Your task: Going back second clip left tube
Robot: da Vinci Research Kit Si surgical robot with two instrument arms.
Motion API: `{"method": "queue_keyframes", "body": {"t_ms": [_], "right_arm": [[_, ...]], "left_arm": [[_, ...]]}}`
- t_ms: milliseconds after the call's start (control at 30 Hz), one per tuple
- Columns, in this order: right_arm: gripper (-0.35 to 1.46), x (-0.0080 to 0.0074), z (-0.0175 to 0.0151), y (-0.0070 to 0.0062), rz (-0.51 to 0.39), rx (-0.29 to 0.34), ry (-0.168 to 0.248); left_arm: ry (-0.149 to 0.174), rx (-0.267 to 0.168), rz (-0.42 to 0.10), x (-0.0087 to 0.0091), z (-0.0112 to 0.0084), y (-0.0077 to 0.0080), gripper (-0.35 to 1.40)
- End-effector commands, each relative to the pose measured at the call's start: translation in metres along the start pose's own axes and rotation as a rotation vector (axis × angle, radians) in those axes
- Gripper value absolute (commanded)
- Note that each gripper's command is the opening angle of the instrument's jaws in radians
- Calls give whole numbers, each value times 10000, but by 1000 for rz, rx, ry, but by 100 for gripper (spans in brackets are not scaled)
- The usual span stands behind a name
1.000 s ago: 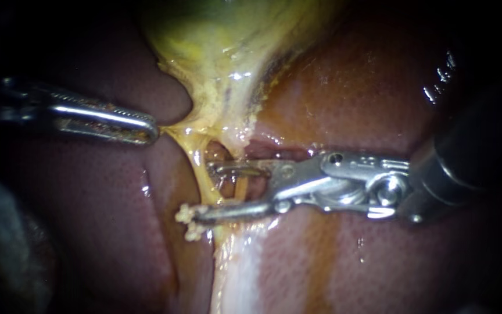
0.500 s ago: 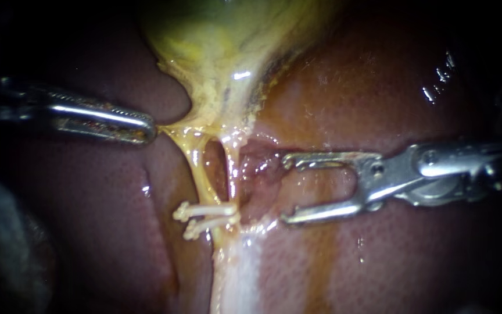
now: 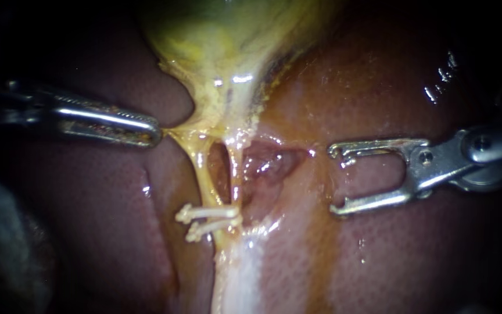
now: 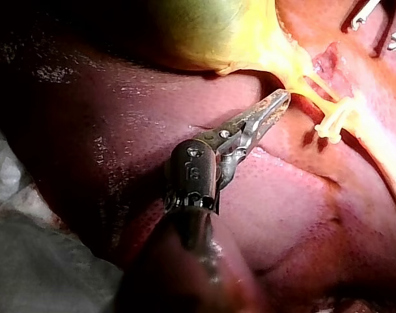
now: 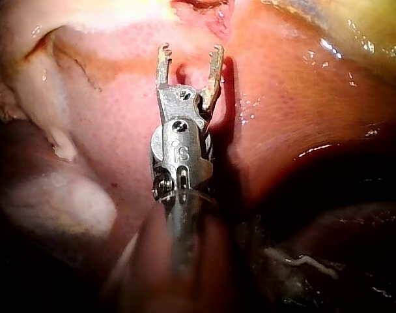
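The left instrument pinches the gallbladder edge. Two clips sit low on the left tube. The right instrument, jaws spread and empty, has drawn away rightward, so its retreat seems nearly done.

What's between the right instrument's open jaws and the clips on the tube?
Only wet liver and a raw red hollow, per the endoscope view; the right instrument has its jaws open, empty, clear of the clips.
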Motion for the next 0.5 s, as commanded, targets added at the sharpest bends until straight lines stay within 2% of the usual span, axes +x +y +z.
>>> {"method": "queue_keyframes", "body": {"t_ms": [33,267,500], "right_arm": [[50,0,-1,0,0,0,1],[50,-1,-2,-1,-1,1,1],[50,-1,-3,-2,-1,2,1]], "left_arm": [[-2,0,2,-2,4,0,-35],[-7,-10,8,-19,31,-2,-35],[-8,-13,9,-19,32,-2,-35]]}}
